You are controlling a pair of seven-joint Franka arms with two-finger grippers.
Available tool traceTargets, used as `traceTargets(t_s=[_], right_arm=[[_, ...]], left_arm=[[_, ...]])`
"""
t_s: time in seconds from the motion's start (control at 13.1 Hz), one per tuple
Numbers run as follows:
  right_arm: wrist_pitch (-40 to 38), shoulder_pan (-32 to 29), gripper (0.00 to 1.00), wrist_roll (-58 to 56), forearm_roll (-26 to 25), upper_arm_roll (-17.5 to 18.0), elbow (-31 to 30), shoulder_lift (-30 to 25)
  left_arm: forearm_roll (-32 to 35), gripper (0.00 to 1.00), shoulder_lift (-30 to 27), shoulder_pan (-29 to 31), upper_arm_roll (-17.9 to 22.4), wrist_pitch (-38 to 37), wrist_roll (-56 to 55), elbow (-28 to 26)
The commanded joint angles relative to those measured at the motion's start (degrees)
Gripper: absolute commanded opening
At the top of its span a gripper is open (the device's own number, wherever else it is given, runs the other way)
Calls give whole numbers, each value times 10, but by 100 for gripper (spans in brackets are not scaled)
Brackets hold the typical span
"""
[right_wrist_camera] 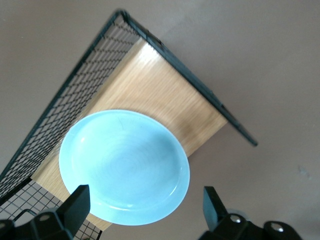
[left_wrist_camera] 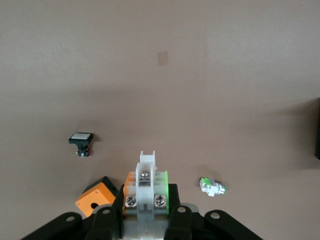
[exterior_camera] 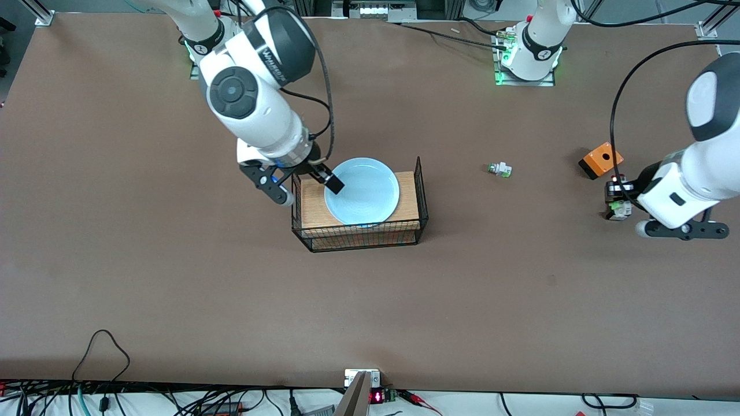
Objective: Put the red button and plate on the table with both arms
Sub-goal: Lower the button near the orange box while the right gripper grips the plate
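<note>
Right gripper: the right gripper hung over the rim of the plate at the basket's end toward the right arm.
Right fingers: the black fingers stood wide apart, one over the plate and one outside the basket wall, gripping nothing.
Plate: the round pale-blue shallow plate lay on a light wooden board inside a black wire basket, mid-counter.
Left gripper: the left gripper was over the brown matte counter at the left arm's end, just beside a small orange box.
Left fingers: closed, gripping the red button; its screw terminals faced the wrist camera.
Green-capped part: a small whitish green-capped part lay on the counter between the basket and the orange box.
Black button: a black button with white face sat on the counter, seen only in the left wrist view.
</note>
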Motion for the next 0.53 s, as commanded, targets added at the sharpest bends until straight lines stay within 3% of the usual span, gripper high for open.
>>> traceTargets(t_s=[0.0, 0.15, 0.46], right_arm=[[4, 19, 100, 27, -24, -5, 12, 26], [4, 34, 100, 26, -56, -5, 11, 48], [6, 47, 100, 25, -64, -5, 12, 78]], left_arm=[[-10, 0, -72, -3, 15, 89, 15, -154], [-10, 0, -73, 11, 15, 105, 14, -191], [-6, 0, -49, 13, 15, 143, -2, -267]])
